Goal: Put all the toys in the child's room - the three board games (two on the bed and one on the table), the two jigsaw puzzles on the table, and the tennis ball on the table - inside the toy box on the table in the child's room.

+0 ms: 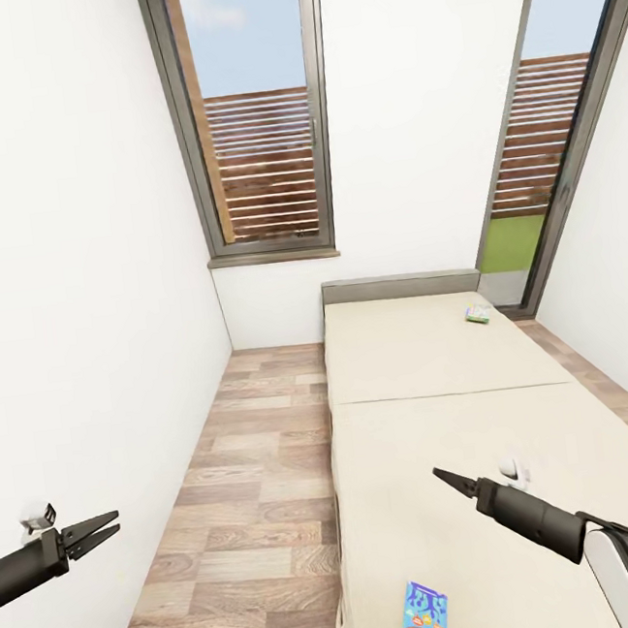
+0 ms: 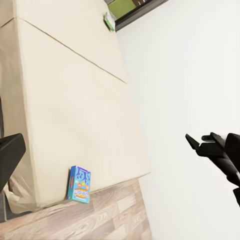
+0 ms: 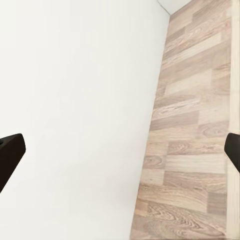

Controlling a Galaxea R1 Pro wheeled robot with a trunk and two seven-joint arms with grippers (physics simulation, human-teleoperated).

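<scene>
The bed [image 1: 443,416] is seen from its foot end in the head view, with a beige mattress and a grey-brown headboard [image 1: 401,287] set against the far white wall. A blue board game [image 1: 424,617] with a cartoon cover is laid flat on the mattress at the near end of the bed, close to the edge that borders the wooden floor [image 1: 247,497]. In the left wrist view the same blue box [image 2: 79,184] is found near the mattress corner, just above the floor boards. A second board game [image 1: 478,314], green and white, is placed at the far end of the bed, near the headboard and toward the side away from the floor strip; it is also caught at the bed's far end in the left wrist view [image 2: 109,21].

The left gripper [image 1: 97,532] is held over the floor beside the bed, close to the white side wall, with its jaws spread apart and nothing between them. The right gripper [image 1: 448,479] is held above the mattress, between the two games; its fingers appear drawn together to a point in the head view, yet dark fingertips [image 3: 10,152] are seen at opposite edges of the right wrist view, so its state cannot be told with certainty. Nothing is held by it.

Two tall windows [image 1: 257,116] are set in the walls beyond the headboard.
</scene>
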